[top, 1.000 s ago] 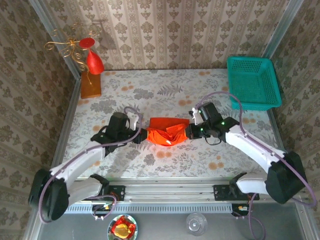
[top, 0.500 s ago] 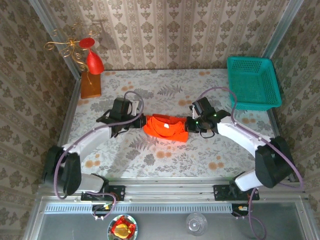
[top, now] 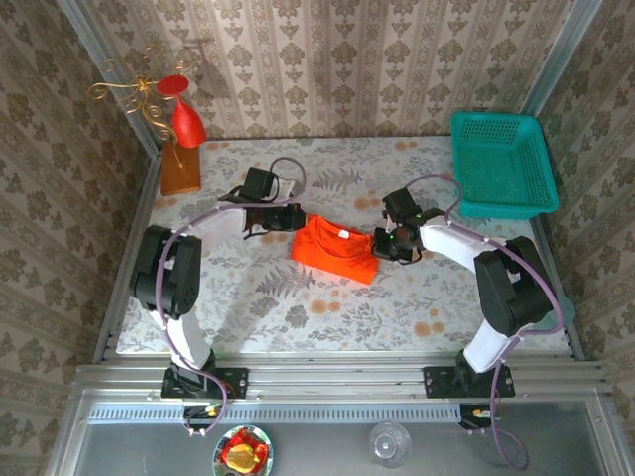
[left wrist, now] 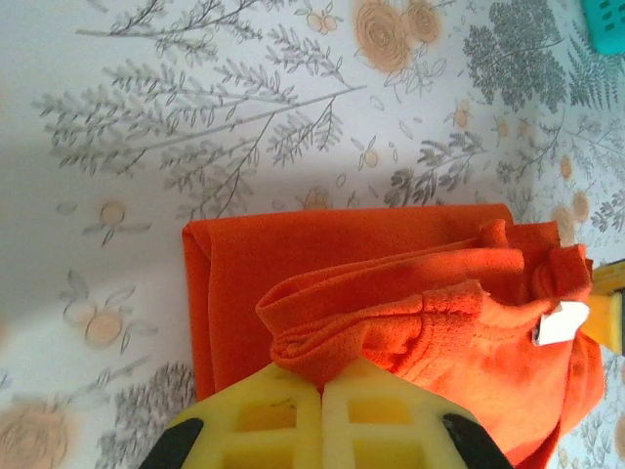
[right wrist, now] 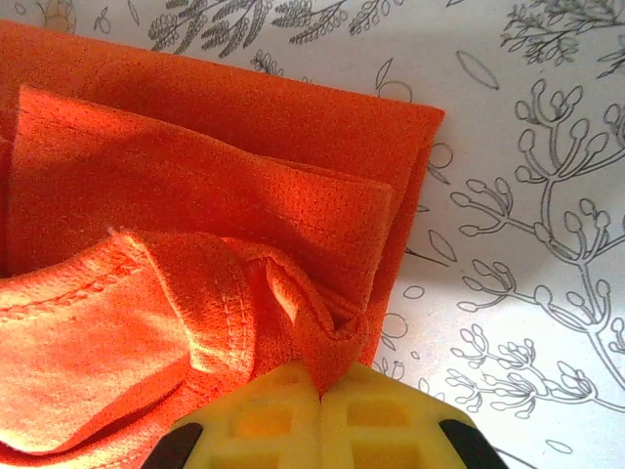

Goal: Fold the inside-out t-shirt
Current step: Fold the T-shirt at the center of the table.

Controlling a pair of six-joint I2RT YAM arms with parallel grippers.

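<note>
Shirt (top: 335,250): orange-red, folded, lying centre.
Left gripper (left wrist: 321,383): fingers pressed together, clamped on shirt's left edge.
Right gripper (right wrist: 319,389): fingers pressed together, clamped on shirt's right edge.

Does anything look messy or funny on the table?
Yes. The orange t-shirt lies crooked and bunched in the middle of the table, with its stitching and white tag on the outside, so it looks inside-out. The left gripper and right gripper pinch its two ends.
</note>
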